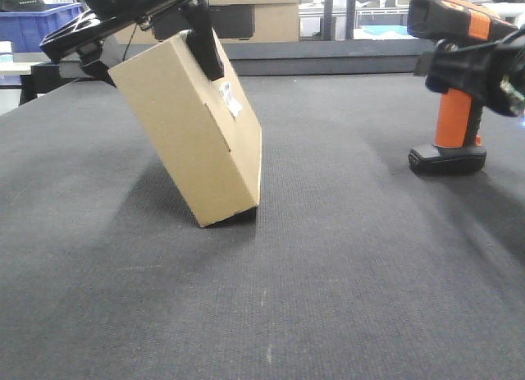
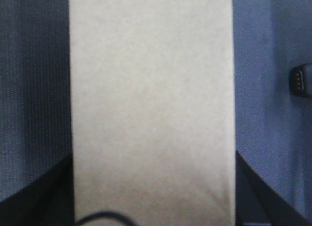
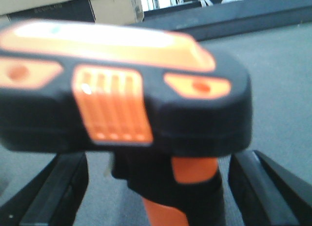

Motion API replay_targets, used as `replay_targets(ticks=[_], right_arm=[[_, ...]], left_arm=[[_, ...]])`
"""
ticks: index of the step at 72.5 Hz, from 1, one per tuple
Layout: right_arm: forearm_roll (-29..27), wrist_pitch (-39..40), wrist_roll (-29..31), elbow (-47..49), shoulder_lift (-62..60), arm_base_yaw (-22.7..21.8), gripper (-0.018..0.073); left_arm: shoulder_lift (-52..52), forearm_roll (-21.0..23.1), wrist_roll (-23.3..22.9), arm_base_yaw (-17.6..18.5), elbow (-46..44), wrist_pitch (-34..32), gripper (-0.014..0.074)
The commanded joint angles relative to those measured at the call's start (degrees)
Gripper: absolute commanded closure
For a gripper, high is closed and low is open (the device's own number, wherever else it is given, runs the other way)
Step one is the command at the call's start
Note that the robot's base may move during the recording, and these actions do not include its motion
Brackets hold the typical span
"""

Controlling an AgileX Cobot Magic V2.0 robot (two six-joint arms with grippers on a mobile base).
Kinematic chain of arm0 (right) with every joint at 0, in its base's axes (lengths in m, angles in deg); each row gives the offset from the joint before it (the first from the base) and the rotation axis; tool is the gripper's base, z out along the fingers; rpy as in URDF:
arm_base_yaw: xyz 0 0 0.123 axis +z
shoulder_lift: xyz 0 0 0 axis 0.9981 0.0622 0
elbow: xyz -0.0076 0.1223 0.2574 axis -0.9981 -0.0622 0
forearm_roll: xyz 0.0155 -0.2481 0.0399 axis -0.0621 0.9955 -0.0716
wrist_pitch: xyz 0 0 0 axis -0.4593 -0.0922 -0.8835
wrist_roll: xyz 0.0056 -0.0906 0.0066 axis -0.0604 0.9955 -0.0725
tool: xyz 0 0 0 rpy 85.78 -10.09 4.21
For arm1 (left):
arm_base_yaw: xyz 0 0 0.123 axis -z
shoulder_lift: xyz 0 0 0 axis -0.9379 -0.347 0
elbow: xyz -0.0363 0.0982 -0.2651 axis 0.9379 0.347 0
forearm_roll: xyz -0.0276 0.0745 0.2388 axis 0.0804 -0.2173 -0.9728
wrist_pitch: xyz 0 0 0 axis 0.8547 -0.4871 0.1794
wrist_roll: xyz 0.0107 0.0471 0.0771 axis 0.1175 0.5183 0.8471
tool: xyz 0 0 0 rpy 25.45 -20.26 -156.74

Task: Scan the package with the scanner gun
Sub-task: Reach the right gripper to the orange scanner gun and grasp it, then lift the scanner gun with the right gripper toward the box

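Observation:
The package (image 1: 190, 125) is a plain brown cardboard box, tilted, with its lower corner on the dark mat. A small white barcode label (image 1: 232, 98) faces right. My left gripper (image 1: 195, 37) is shut on the box's top end. In the left wrist view the package (image 2: 151, 99) fills the middle, with a black finger (image 2: 251, 187) against each side. The scanner gun (image 1: 453, 109), with a black head and an orange handle, stands on its foot at the right. My right gripper (image 1: 480, 68) sits around its neck. In the right wrist view its fingers (image 3: 53, 187) stand apart from the scanner gun's handle (image 3: 165, 211), open.
A blue crate (image 1: 41, 23) and a white table edge stand at the back left. Larger cardboard boxes (image 1: 275, 19) with a dark panel are stacked behind the table's far edge. The scanner's black foot (image 2: 302, 80) shows at the right edge of the left wrist view.

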Motion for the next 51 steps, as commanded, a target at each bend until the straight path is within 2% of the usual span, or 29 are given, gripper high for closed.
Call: replay_targets(ticks=[1, 38, 46, 51], right_arm=[[0.5, 2.11, -0.26, 1.17, 0.84, -0.34, 0.0072], [-0.09, 2.21, -0.26, 3.85, 2.07, -0.79, 0.0076], [-0.22, 2.21, -0.26, 3.85, 2.42, -0.79, 0.0156], [-0.5, 2.21, -0.26, 3.85, 2.72, -0.79, 0.0257]], left_arm=[[-0.21, -0.12, -0.16, 0.27, -0.33, -0.41, 0.0707], [-0.75, -0.12, -0.16, 0.27, -0.33, -0.22, 0.0707], [-0.75, -0.12, -0.16, 0.27, -0.33, -0.22, 0.0707], [-0.75, -0.12, -0.16, 0.27, -0.33, -0.22, 0.0707]])
